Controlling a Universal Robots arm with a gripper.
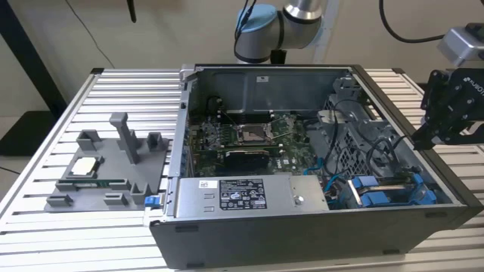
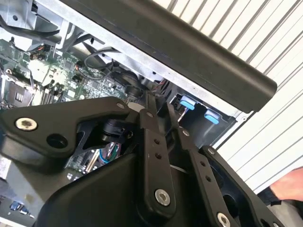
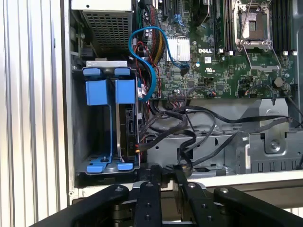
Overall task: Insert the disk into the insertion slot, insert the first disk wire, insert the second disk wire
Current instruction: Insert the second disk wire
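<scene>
With the disk [image 3: 129, 127] standing in its blue carrier [image 3: 106, 92] in the case's corner bay and our pincer [image 3: 166, 171] narrow and empty above the case rim [image 3: 236, 178], we judge plugging needs a square, gentle approach past the black cables [image 3: 165, 135].

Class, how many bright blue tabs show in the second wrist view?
2. One blue tab and a second blue tab sit side by side by the case's dark rim. The gripper may hide more.
</scene>
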